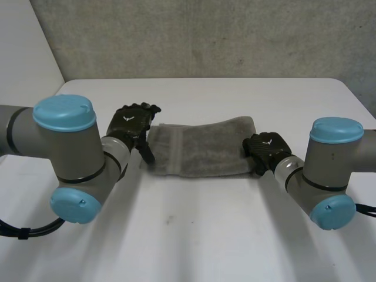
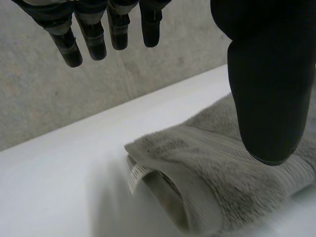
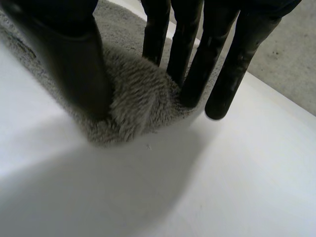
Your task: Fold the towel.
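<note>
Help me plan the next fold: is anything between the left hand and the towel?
Nothing visible. The left hand is open at one end of the towel, thumb above the cloth; the right hand pinches the other end.

The left hand (image 2: 269, 84) hangs above one end of the folded grey towel (image 2: 207, 158), its fingers (image 2: 91, 34) straight and apart from the thumb. A white label (image 2: 134, 177) shows at that end. The towel lies on a white table (image 2: 59, 182).
</note>
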Tool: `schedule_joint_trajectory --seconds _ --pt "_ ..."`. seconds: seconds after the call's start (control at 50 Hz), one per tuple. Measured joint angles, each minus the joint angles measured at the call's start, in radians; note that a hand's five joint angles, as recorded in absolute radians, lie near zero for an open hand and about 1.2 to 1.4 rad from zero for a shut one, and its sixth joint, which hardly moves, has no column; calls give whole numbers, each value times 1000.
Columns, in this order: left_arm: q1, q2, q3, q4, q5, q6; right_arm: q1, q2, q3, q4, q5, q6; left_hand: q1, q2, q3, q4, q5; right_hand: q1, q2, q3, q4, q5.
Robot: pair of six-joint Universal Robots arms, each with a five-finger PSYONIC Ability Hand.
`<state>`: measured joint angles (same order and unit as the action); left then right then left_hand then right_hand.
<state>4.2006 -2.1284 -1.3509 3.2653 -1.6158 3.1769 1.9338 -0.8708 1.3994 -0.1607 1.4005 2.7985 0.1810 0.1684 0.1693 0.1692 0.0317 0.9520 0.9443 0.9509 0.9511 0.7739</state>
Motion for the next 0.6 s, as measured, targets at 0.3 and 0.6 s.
schedule_joint_trajectory --seconds 0.3,0.6 --pt "32 141 9 5 -2 0 -69 -236 174 93 4 -260 0 0 0 0 0 325 302 383 388 369" --pt "71 251 15 -38 1 -15 205 -128 -166 169 52 -603 0 0 0 0 0 339 313 383 388 374"
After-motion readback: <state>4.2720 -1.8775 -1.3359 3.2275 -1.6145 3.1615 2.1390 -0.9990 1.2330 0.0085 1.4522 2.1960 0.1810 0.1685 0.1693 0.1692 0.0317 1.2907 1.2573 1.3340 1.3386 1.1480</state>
